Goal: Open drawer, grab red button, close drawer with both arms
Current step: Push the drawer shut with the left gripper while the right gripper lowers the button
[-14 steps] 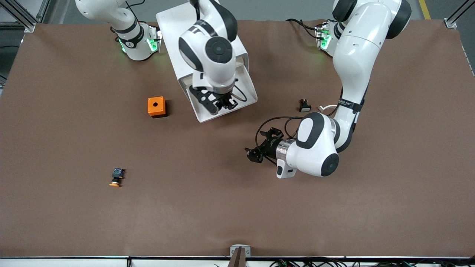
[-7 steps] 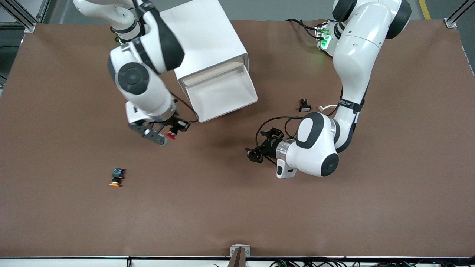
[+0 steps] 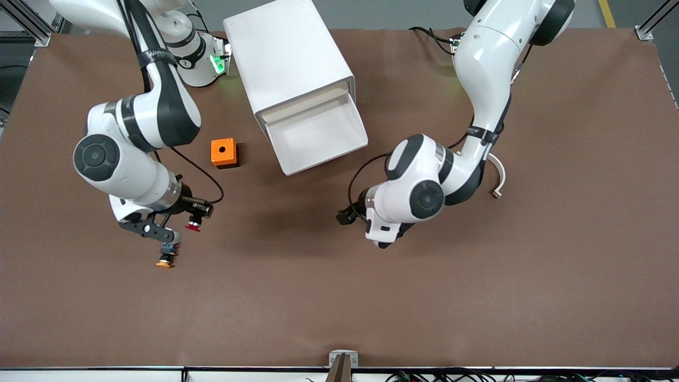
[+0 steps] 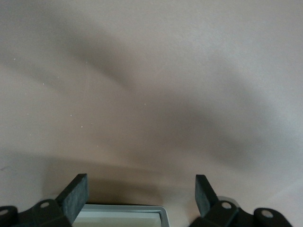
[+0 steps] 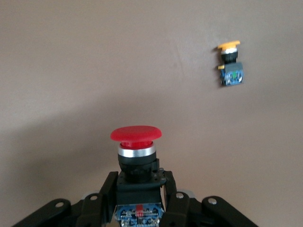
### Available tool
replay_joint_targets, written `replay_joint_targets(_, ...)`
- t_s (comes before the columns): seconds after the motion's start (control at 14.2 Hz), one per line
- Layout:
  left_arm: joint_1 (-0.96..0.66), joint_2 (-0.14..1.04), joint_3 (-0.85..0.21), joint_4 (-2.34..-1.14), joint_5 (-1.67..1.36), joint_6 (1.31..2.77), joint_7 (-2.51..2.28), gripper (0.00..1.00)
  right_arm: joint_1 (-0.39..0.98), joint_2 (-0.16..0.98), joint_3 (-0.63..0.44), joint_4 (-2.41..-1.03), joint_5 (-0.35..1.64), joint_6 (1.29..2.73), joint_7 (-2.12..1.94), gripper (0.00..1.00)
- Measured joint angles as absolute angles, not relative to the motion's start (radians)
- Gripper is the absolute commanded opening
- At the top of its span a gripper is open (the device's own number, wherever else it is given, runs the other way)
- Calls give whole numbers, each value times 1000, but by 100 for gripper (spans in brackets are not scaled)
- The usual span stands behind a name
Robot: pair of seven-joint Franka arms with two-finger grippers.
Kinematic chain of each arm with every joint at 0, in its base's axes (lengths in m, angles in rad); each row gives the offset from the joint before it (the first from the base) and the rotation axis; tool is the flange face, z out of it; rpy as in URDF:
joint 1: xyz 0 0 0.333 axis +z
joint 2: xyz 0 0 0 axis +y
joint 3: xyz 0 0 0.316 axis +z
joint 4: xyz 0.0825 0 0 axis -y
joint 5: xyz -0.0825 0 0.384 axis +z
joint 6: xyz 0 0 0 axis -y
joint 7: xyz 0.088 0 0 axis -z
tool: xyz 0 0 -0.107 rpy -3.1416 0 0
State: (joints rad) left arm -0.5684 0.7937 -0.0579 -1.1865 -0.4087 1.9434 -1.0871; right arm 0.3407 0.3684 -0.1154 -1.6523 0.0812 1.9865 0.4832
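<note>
The drawer stands pulled out of the white cabinet, and its tray shows nothing inside. My right gripper hangs over the table toward the right arm's end, just above the orange-yellow button, shut on the red-capped button. In the right wrist view the button sits upright between the fingers, red cap pointing away from the right gripper. My left gripper hovers well above bare table nearer the front camera than the drawer. In the left wrist view the left gripper is open and holds nothing.
An orange-yellow capped button lies on the table under the right hand, also seen in the right wrist view as that button. An orange cube with a round hole sits beside the cabinet, toward the right arm's end.
The right arm lifted the red button out of the drawer and swung it toward its own end of the table, above the orange-yellow button. The left arm turned and shifted slightly toward the cabinet.
</note>
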Motion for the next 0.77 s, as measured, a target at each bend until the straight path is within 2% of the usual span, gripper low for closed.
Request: replay_joint_targets(0.77,-715,776,-57,-1223,-239,1944,-1244,99,279,574,-115,-1674,81,2237,372,0)
